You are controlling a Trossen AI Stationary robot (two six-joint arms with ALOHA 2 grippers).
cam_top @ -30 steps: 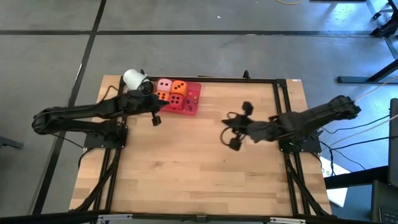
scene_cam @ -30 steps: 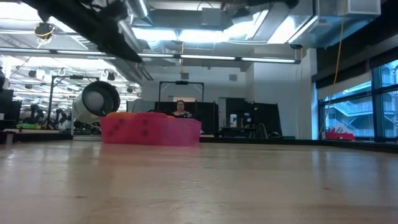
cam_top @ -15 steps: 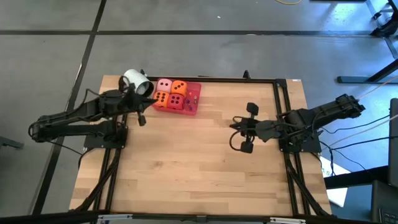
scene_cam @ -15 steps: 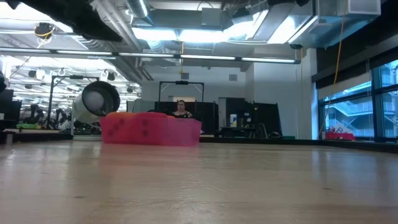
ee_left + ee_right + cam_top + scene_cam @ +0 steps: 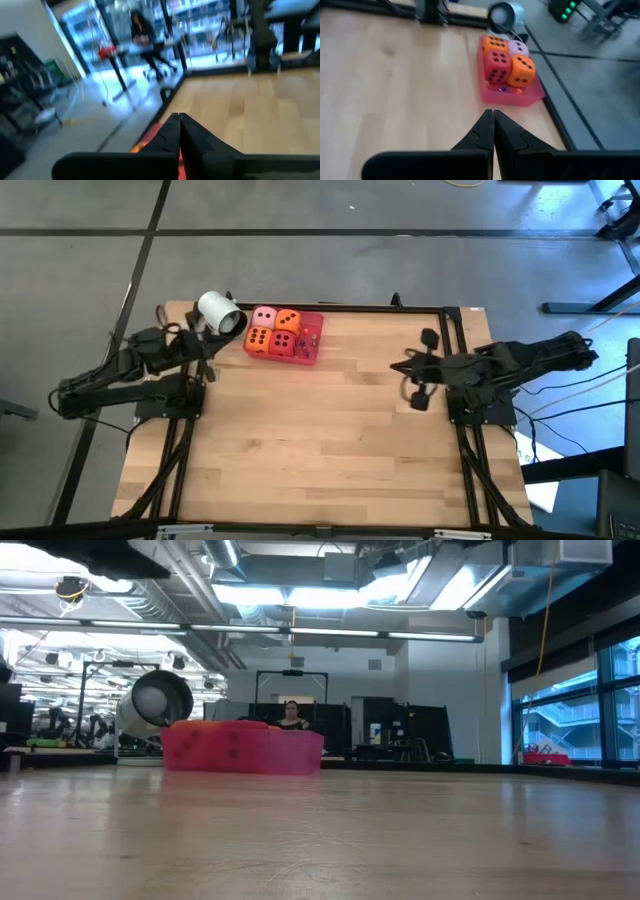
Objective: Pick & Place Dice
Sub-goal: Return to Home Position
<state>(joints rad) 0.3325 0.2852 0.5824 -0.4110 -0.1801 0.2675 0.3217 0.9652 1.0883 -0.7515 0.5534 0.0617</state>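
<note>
Dice: all four dice (image 5: 508, 57) are sitting packed 2x2 in the red tray (image 5: 312, 345) at the far-left part of the bench (image 5: 320, 440). That's pink die (image 5: 265, 317) and orange die (image 5: 288, 321) in the far row, second orange die (image 5: 258, 338) and red die (image 5: 283, 343) in the near row.
Tray extras: a few tiny beads (image 5: 503, 89) are lying on the tray floor beside the dice.
Neighbour: a white cylinder (image 5: 220, 310) is lying just beside the tray, at its left end.
Left gripper: the left gripper (image 5: 207, 368) is hanging near the bench's left edge, close to the tray's left end but not touching it. Fingers are pressing tip to tip, holding nothing.
Right gripper: the right gripper (image 5: 405, 367) is hovering over the right side of the bench, well apart from the tray. Fingers are closed together too, w/ nothing between them.
Key relation: the dice are lying straight ahead of the right fingers, across open bench. The left arm is much the nearer one. Cubes, so no long axis; the tray's long side is running roughly along the far edge.
Job status: imo placing looks done, nothing loose is showing on the bench. What's remaining is prob. just parking both arms.
Risk: low. The left arm is sitting close to the cylinder and tray, so a careless swing could nudge them.
</note>
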